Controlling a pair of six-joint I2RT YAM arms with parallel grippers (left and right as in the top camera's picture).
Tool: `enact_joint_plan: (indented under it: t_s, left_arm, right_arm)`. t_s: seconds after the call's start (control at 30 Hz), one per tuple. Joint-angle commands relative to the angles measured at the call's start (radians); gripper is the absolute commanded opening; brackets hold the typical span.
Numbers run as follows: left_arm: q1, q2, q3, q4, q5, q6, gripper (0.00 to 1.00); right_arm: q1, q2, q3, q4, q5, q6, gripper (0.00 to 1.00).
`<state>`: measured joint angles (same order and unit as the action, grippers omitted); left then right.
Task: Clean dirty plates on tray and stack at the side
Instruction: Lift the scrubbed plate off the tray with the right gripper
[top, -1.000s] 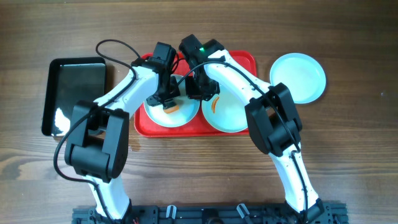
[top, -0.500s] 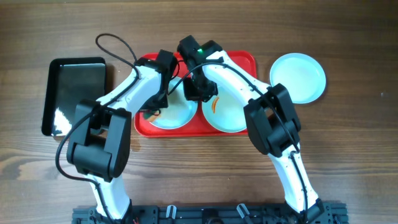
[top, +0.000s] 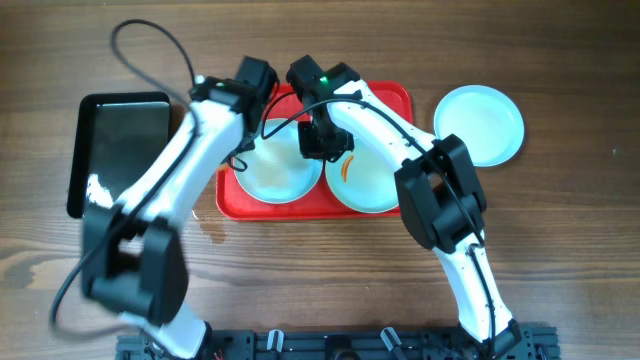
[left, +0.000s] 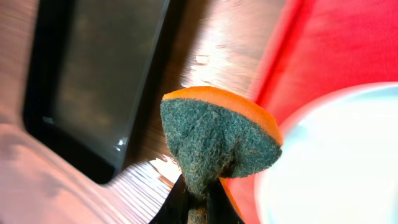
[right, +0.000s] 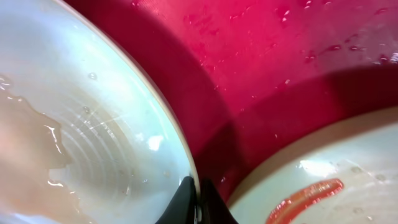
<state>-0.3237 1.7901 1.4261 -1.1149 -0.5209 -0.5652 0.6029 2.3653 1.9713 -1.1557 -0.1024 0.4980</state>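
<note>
- Currently I see the left fingers (left: 185, 200) clamped tight on a sponge (left: 217, 140), its green scouring face towards the wrist camera and its orange backing behind.
- The sponge shows above the strip of counter (left: 211, 50) between the black tray (left: 93, 81) and the red tray (top: 390, 95).
- The right fingers (right: 198, 198) are pressed fully together, tips at the rim of the left plate (right: 81, 124). I cannot tell whether they pinch it.
- The left plate lies in the tray and carries a watery film.
- The right plate (top: 375, 180) lies just beside it in the tray, with an orange-red smear (right: 308, 193).
- A third plate (top: 480, 122) lies on the counter, right of the tray.
</note>
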Motion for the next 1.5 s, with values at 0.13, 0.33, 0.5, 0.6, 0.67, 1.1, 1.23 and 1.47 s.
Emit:
enact_joint_plan:
  t_s: [0.13, 0.33, 0.5, 0.6, 0.67, 1.1, 1.23, 1.47]
  left_arm:
    - [0.036, -0.255, 0.026, -0.037, 0.371, -0.019, 0.04]
    - [0.059, -0.285, 0.026, -0.127, 0.375, -0.019, 0.04]
    - [0.059, -0.285, 0.019, -0.195, 0.375, -0.019, 0.04]
    - [0.060, -0.285, 0.019, -0.230, 0.375, -0.019, 0.04]
    - [0.060, -0.285, 0.019, -0.245, 0.375, -0.019, 0.04]
    - [0.060, -0.285, -0.077, -0.231, 0.375, -0.019, 0.04]
    - [0.060, -0.285, -0.086, -0.224, 0.375, -0.019, 0.04]
    - [0.060, -0.285, -0.086, -0.224, 0.375, -0.019, 0.04]
  right_arm:
    - [-0.005, -0.249, 0.015, 0.051, 0.175, -0.027, 0.04]
    - [-0.005, -0.398, 0.015, 0.060, 0.393, -0.048, 0.04]
    - [0.012, -0.434, 0.015, 0.078, 0.511, -0.123, 0.04]
    - [0.057, -0.429, 0.014, 0.070, 0.668, -0.164, 0.04]
    - [0.096, -0.426, 0.014, 0.066, 0.776, -0.187, 0.04]
    - [0.312, -0.425, 0.014, 0.072, 1.271, -0.288, 0.04]
    - [0.320, -0.425, 0.014, 0.070, 1.275, -0.293, 0.04]
    - [0.321, -0.425, 0.014, 0.069, 1.275, -0.304, 0.04]
